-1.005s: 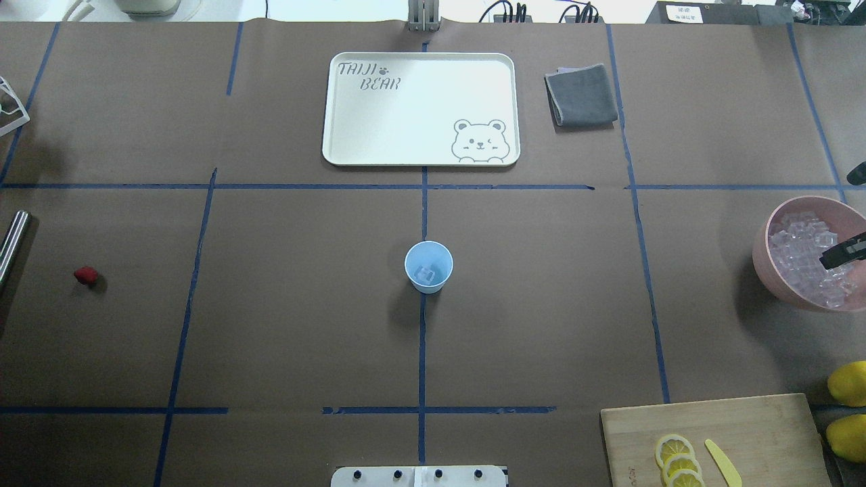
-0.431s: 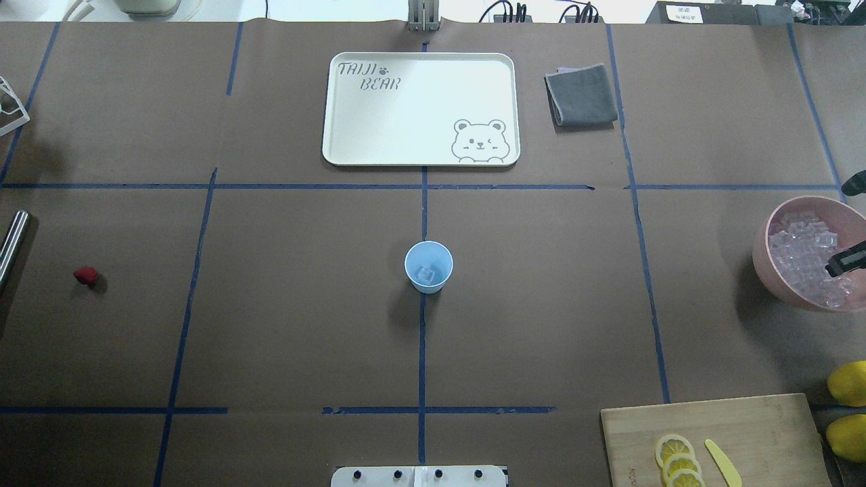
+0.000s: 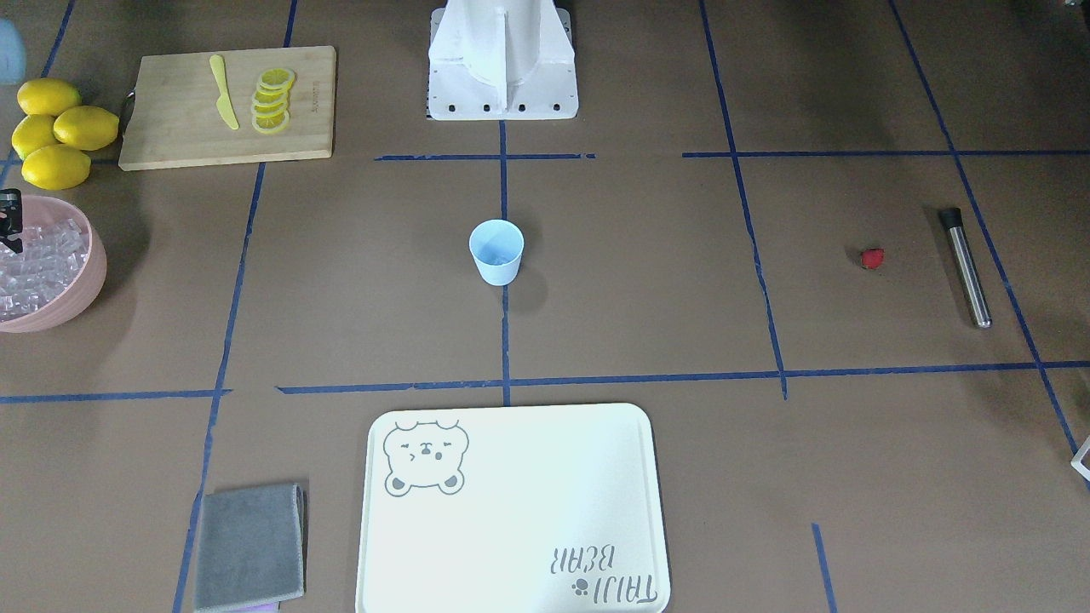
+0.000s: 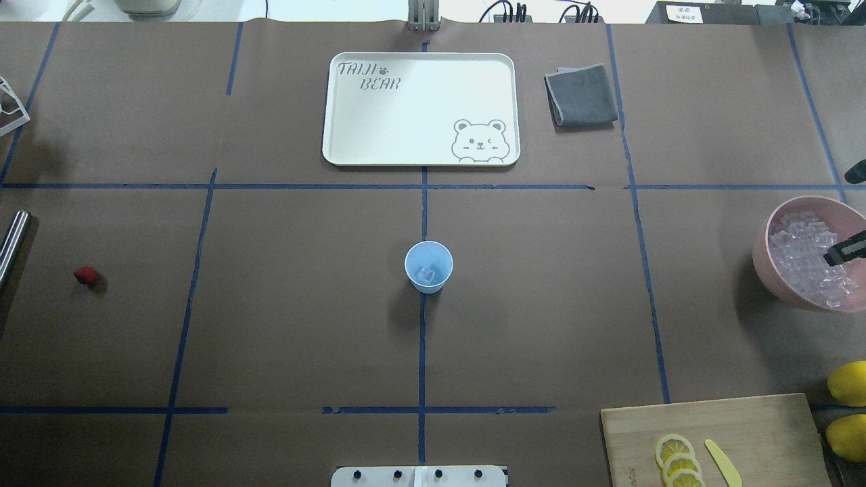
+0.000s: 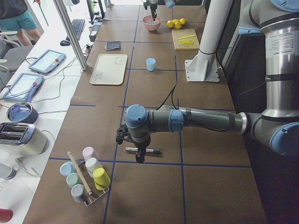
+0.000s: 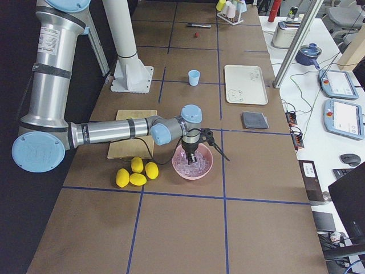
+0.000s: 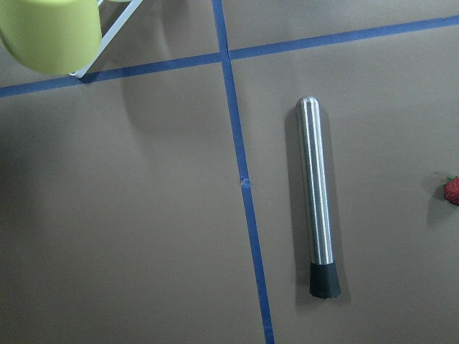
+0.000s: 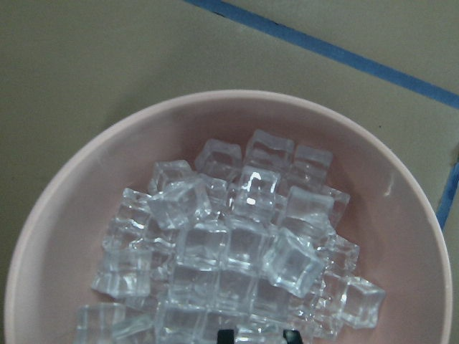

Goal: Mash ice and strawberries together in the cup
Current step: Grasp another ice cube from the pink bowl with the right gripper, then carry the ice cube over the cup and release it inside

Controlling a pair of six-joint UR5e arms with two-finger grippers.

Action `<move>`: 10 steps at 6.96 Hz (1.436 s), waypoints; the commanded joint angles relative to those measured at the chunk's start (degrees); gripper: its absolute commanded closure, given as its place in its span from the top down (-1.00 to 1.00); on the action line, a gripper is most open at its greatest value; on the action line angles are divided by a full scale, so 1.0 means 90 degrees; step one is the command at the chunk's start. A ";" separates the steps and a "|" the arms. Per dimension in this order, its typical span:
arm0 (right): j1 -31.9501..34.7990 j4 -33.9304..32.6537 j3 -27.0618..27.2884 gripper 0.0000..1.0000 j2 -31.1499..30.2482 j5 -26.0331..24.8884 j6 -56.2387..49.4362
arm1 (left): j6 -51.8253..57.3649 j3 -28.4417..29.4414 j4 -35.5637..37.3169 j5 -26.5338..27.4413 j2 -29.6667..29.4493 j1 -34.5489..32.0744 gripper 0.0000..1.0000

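Observation:
The light blue cup [image 4: 428,266] stands upright at the table's middle with one ice cube [image 4: 425,274] inside. The strawberry [image 4: 86,275] lies far left on the table, next to a steel muddler [image 7: 315,197]. More ice [image 8: 237,236] fills the pink bowl [image 4: 764,264] at the far right. My right gripper [image 8: 258,335] is down in that bowl, its fingertips close together with a cube between them. My left gripper [image 5: 138,156] hovers over the muddler. It shows only in the exterior left view, so I cannot tell if it is open.
A cream tray [image 4: 419,108] and a grey cloth [image 4: 582,95] lie at the far side. A cutting board [image 4: 744,426] with lemon slices and a yellow knife is near right, lemons [image 3: 55,132] beside it. A rack of cups [image 5: 86,179] stands at the left end.
The right gripper's finger over the bowl dipped slightly and came back up. The cup, strawberry and muddler have not moved.

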 commanded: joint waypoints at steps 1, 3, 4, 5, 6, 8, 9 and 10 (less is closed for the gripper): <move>0.0098 -0.0111 0.0389 -0.87 0.0586 0.0019 0.0565 | 0.0000 -0.0009 -0.0010 0.0000 0.0000 0.0005 1.00; -0.0630 -0.0101 0.0380 -0.92 0.1718 -0.0019 0.2282 | 0.0000 -0.0087 -0.0010 0.0000 0.0000 -0.0004 1.00; -0.1292 -0.0121 0.0351 -0.86 0.2294 -0.0184 0.3062 | 0.0000 -0.0117 -0.0010 0.0000 0.0000 -0.0004 1.00; -0.1821 -0.0363 0.0370 -0.86 0.2841 -0.0601 0.3959 | 0.0000 -0.0156 0.0000 0.0010 -0.0010 0.0005 1.00; -0.2406 -0.1245 0.0360 -0.86 0.3755 -0.1099 0.4606 | 0.0000 -0.0175 -0.0010 0.0010 -0.0010 0.0005 1.00; -0.3385 -0.2550 0.0108 -0.86 0.5253 -0.2135 0.5497 | 0.0000 -0.0166 -0.0010 0.0010 -0.0010 0.0015 1.00; -0.3718 -0.2553 -0.0309 -0.85 0.5849 -0.2400 0.6024 | 0.0000 -0.0146 -0.0010 0.0010 -0.0010 0.0015 1.00; -0.4001 -0.2543 -0.0797 -0.84 0.6367 -0.2712 0.6309 | 0.0000 -0.0127 -0.0010 0.0010 -0.0010 0.0015 1.00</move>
